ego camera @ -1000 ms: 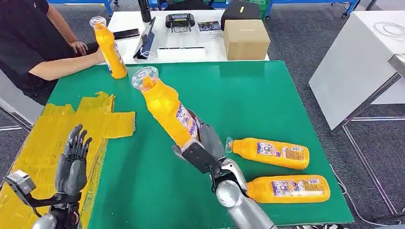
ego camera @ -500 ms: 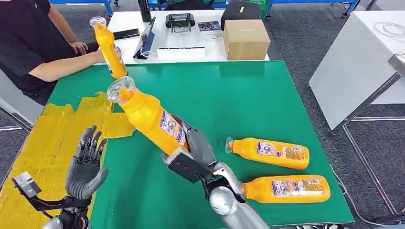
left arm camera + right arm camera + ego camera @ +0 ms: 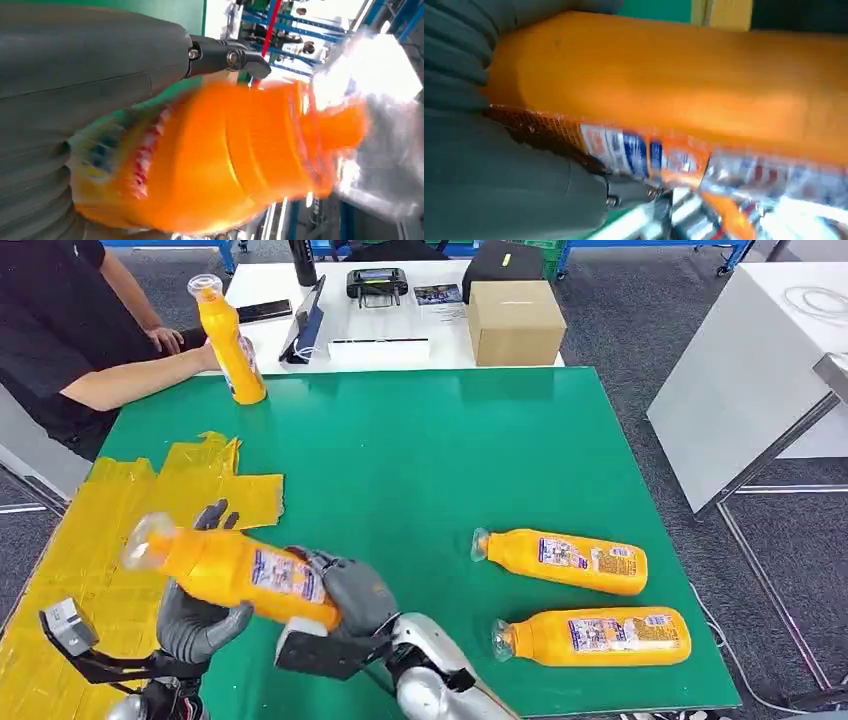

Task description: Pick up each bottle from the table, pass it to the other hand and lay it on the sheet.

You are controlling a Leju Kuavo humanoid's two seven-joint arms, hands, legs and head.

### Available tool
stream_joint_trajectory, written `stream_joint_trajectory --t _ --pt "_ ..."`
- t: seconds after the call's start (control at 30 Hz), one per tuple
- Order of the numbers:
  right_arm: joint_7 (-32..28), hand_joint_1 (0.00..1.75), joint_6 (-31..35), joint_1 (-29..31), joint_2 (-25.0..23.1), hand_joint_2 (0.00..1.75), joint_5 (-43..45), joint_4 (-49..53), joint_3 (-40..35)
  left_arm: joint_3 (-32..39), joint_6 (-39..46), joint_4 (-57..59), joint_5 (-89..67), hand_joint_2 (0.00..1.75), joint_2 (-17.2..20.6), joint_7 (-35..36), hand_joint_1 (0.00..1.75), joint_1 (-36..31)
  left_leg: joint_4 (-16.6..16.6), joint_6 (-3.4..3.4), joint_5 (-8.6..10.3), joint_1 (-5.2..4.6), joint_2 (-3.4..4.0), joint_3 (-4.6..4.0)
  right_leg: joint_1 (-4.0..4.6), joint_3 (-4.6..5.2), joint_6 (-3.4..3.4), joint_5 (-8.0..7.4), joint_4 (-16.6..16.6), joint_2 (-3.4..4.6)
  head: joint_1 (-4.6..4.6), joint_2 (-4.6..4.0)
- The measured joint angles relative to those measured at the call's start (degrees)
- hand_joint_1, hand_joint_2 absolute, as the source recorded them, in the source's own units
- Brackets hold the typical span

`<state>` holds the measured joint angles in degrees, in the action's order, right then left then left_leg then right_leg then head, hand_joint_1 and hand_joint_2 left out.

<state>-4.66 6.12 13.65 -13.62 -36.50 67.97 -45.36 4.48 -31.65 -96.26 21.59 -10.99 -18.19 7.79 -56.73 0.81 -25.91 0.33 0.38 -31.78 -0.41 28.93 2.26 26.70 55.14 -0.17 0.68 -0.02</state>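
Note:
My right hand (image 3: 352, 602) grips an orange bottle (image 3: 240, 575) by its lower body and holds it almost level, clear cap pointing left, above the right edge of the yellow sheet (image 3: 120, 510). My left hand (image 3: 195, 625) stands right behind and under the bottle, fingers (image 3: 215, 516) spread upright and not closed round it. The left wrist view has the blurred bottle (image 3: 225, 155) close against the palm (image 3: 75, 75). Seen from the right wrist, the bottle (image 3: 674, 75) lies in my right hand (image 3: 499, 185). Two more orange bottles (image 3: 565, 560) (image 3: 600, 633) lie on the green table (image 3: 450, 440) at the near right.
A person (image 3: 60, 330) sits at the far left and holds a third orange bottle (image 3: 228, 340) upright on the table's far corner. Behind the table stands a white desk with a cardboard box (image 3: 515, 320) and devices. A grey table (image 3: 740, 390) stands to the right.
My right hand has swung the bottle down and left, from tilted upright over the table's middle to nearly level at my left hand. My left hand has risen to meet it.

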Motion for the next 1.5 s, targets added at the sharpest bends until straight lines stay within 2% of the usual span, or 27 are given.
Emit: stream_joint_trajectory --t 0.4,0.43,0.47,1.13,1.17,1.2,1.5 --pt "-0.52 1.75 -0.37 1.24 -0.96 1.75 -1.07 -5.35 -4.91 -0.41 1.29 -0.37 0.26 1.75 0.02 -0.02 0.00 2.01 -0.01 0.00 0.00 -0.02 0.03 0.01 -0.02 0.01 0.00 -0.01 0.00 0.01 -0.02 0.00" --pt "-0.55 1.75 -0.37 1.32 -1.00 1.75 -1.09 -5.46 -4.96 -0.41 1.31 -0.37 0.37 1.75 0.04 -0.02 0.98 2.08 -0.01 0.00 0.00 -0.02 0.03 0.01 -0.02 0.01 0.00 -0.01 0.00 0.01 -0.02 0.00" --pt "-0.59 1.75 -0.37 1.41 -1.03 1.75 -1.09 -5.66 -5.07 -0.41 1.38 -0.37 0.46 1.75 0.04 -0.02 1.75 2.13 -0.01 0.00 0.00 -0.01 0.03 0.01 -0.02 0.02 0.00 -0.01 0.00 0.02 -0.02 0.00" --pt "-0.72 1.75 0.11 1.73 -1.16 1.75 -2.05 -7.03 -5.42 -0.41 1.59 -0.98 -0.79 1.75 0.07 -1.92 1.75 2.88 0.00 0.00 0.00 -0.01 0.03 0.01 -0.01 0.02 0.00 0.00 0.00 0.02 -0.02 0.00" --pt "-0.44 0.63 0.41 1.74 -1.16 1.75 -2.23 -7.03 -5.39 -0.39 1.59 -0.98 -1.14 1.75 0.07 -2.07 1.75 2.84 0.00 0.00 0.00 -0.01 0.03 0.01 -0.01 0.03 0.00 0.00 0.00 0.02 -0.02 0.00" --pt "-0.13 0.03 0.81 1.75 -1.13 1.75 -2.56 -7.01 -5.39 -0.39 1.59 -0.98 -1.42 1.75 0.07 -2.21 1.75 2.80 0.00 0.00 0.00 -0.01 0.03 0.01 -0.01 0.02 0.00 0.00 0.00 0.02 -0.02 0.00" --pt "2.71 0.03 2.64 1.61 0.26 1.75 -4.94 -3.45 -5.33 -0.28 1.09 -1.68 -3.48 1.75 0.61 -2.29 1.75 2.58 0.00 0.00 0.00 -0.01 0.03 0.01 -0.02 0.02 0.00 0.00 0.00 0.02 0.00 0.00"
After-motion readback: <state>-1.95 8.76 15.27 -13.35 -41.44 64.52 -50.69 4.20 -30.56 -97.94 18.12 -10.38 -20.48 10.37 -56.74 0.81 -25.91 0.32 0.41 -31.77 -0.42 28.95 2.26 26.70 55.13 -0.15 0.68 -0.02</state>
